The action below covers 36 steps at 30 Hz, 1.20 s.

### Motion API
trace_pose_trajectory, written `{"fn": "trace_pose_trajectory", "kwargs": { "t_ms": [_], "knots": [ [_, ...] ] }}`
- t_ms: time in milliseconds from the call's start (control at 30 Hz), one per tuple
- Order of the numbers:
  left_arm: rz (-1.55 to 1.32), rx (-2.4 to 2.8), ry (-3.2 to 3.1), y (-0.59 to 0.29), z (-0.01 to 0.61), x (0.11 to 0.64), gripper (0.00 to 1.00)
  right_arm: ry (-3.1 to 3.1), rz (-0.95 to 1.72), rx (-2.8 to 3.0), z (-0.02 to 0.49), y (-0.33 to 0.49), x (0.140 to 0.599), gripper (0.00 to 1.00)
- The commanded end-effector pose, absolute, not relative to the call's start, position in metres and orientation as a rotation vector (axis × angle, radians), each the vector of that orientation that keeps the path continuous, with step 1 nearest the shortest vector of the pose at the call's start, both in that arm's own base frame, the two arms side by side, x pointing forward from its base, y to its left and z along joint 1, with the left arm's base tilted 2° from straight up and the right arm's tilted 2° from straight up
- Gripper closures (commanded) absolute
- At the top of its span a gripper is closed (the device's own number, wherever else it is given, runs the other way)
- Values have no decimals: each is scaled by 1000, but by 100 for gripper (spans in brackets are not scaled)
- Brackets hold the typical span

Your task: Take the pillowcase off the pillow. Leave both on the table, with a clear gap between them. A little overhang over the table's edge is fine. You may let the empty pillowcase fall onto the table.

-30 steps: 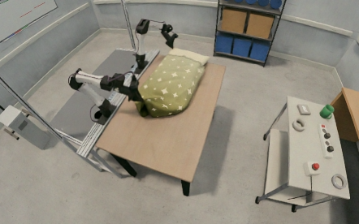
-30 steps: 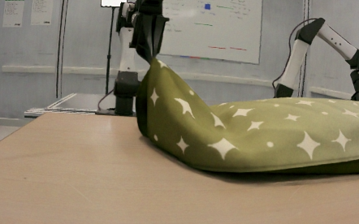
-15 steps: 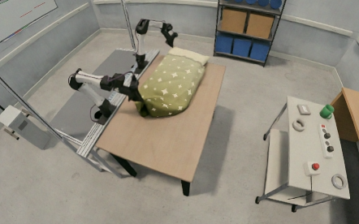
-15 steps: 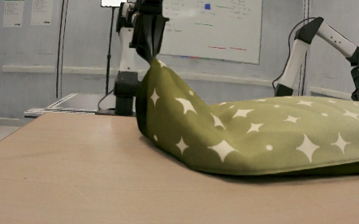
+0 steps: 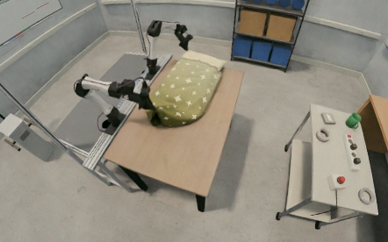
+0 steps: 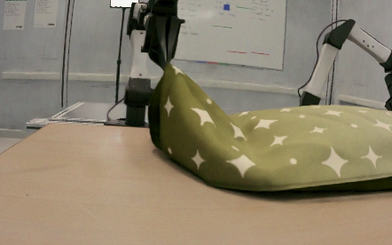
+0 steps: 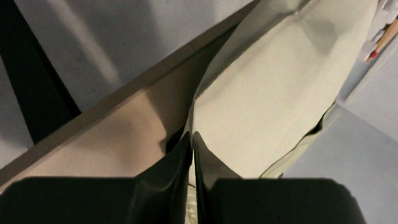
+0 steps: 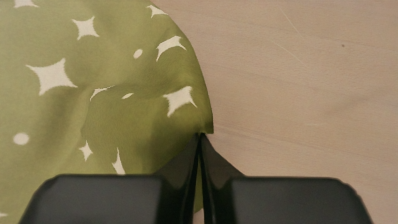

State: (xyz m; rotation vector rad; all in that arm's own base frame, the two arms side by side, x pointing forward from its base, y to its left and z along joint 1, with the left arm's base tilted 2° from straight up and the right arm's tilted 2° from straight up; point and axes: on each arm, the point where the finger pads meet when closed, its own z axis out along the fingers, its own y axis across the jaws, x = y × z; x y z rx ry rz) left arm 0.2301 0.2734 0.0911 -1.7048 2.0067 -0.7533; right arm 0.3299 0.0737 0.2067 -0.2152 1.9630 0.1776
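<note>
The green pillowcase (image 5: 182, 97) (image 6: 298, 146) (image 8: 130, 112) with white stars covers most of the pillow on the table. The cream pillow (image 5: 204, 60) (image 7: 275, 90) shows at the case's open end, at the table's far end in the top view. My right gripper (image 5: 154, 108) (image 6: 167, 65) (image 8: 199, 136) is shut on a corner of the pillowcase's closed end and holds it lifted into a peak. My left gripper (image 5: 187, 48) (image 7: 192, 134) is shut on an edge of the cream pillow at the open end. The pillow inside the case is hidden.
The wooden table (image 5: 176, 162) (image 6: 58, 191) extends past the closed end. Both arms stand on the metal rail (image 5: 94, 155) along one long side. A white cart (image 5: 330, 153) and a shelf rack (image 5: 264, 39) stand apart from the table.
</note>
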Motion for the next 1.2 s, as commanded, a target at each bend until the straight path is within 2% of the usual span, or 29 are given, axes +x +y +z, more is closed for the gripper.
{"fn": "trace_pose_trajectory", "kwargs": {
  "t_ms": [0,800,1167],
  "knots": [
    [-725,-1670,1991,296,96,231,99,1945,173,-202,213,72,331,99],
    [-718,-1669,1991,339,93,233,99,1945,173,-202,213,72,331,99],
    [-746,-1692,1996,328,62,234,99,1945,173,-202,213,72,331,99]
  ]
}}
